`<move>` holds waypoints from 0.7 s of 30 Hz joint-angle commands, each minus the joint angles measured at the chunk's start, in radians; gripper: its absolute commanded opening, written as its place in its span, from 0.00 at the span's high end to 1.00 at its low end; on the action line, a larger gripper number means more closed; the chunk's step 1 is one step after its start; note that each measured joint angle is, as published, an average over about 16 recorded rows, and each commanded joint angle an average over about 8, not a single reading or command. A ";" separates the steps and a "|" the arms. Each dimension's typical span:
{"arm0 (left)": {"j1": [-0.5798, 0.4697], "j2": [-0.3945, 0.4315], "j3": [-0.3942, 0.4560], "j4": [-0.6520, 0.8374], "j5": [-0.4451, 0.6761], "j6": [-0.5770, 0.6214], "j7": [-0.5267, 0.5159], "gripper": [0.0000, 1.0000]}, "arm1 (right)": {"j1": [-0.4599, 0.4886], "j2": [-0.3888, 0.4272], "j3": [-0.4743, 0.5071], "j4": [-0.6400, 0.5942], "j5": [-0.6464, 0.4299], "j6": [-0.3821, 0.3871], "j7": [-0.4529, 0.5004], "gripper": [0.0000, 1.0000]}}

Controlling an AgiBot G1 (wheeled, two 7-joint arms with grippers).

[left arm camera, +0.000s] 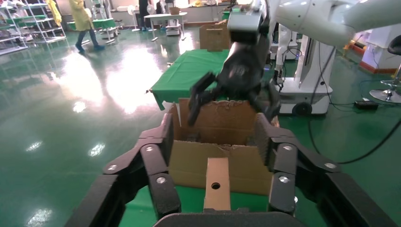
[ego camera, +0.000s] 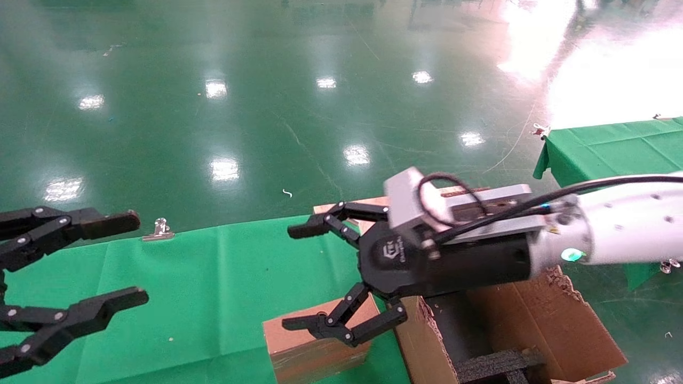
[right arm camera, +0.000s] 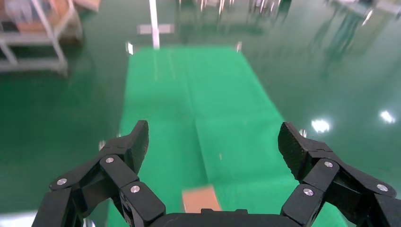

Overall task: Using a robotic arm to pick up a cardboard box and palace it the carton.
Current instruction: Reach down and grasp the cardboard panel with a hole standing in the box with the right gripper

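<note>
Approach was the step in hand: the right hand [ego camera: 291, 277] hung wide open and empty above the box [ego camera: 315, 346], which stood on the worktop [ego camera: 203, 277] beside the carton [ego camera: 555, 320]. Next it needed lowering to straddle the box. Left hand [ego camera: 128, 261] idled open.

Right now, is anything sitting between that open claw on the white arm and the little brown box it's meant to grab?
Nothing visible does. The right gripper hangs open over the cardboard box, which stands on the green tablecloth right beside the carton. The left gripper waits open, well off to the side.
</note>
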 commanded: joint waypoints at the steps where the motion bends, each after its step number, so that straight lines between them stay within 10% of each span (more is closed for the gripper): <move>1: 0.000 0.000 0.000 0.000 0.000 0.000 0.000 1.00 | 0.039 -0.017 -0.031 -0.018 -0.063 -0.013 0.004 0.00; 21: 0.000 0.000 0.000 0.000 0.000 0.000 0.000 1.00 | 0.287 -0.182 -0.384 -0.151 -0.355 -0.046 -0.056 0.00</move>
